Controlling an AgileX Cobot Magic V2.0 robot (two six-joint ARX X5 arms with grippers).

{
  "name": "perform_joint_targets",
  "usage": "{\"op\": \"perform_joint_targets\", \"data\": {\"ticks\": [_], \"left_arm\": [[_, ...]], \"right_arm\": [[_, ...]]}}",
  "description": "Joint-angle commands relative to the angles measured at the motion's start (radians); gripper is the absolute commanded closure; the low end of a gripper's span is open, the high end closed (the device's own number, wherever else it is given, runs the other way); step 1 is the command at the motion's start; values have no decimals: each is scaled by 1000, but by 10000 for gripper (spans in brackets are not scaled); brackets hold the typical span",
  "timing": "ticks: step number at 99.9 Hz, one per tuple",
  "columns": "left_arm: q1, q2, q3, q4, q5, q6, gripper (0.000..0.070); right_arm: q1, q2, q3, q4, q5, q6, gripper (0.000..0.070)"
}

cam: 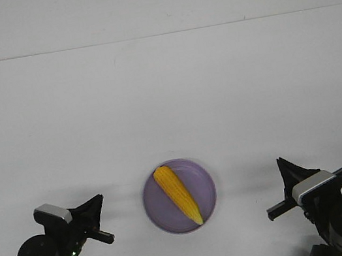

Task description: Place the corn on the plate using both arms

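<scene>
The yellow corn (177, 195) lies on the lavender plate (201, 177) near the table's front edge, its pointed end toward the front right and inside the rim. My left gripper (97, 199) is held above the table at the front left, well clear of the plate, its fingers drawn together to one point and holding nothing. My right gripper (280, 162) is held above the table at the front right, also clear of the plate, its fingers together and empty. Both point inward toward the plate.
A plain white table (166, 102) stretches back to a white wall. Nothing else stands on it. The arm bases sit at the two front corners.
</scene>
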Motion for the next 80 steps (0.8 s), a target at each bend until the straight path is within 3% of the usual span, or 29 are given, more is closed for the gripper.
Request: {"op": "perform_joint_targets", "data": {"ticks": [1,14,21,30,49,80], "left_arm": [[-5,0,14,7,-2,6,688],[45,-22,-3,49,-82,206,688],[122,-61,-63,146,-64,307,688],[257,-147,-187,282,-52,376,688],[476,-326,-437,430,-49,377,688],[502,-368,-539,418,-44,375,688]], "right_arm": [[11,5,8,10,0,7,684],[11,5,8,10,0,7,684],[11,5,8,10,1,7,684],[11,5,8,10,1,7,684],[11,5,8,10,1,7,684],[11,5,9,10,0,7,684]]}}
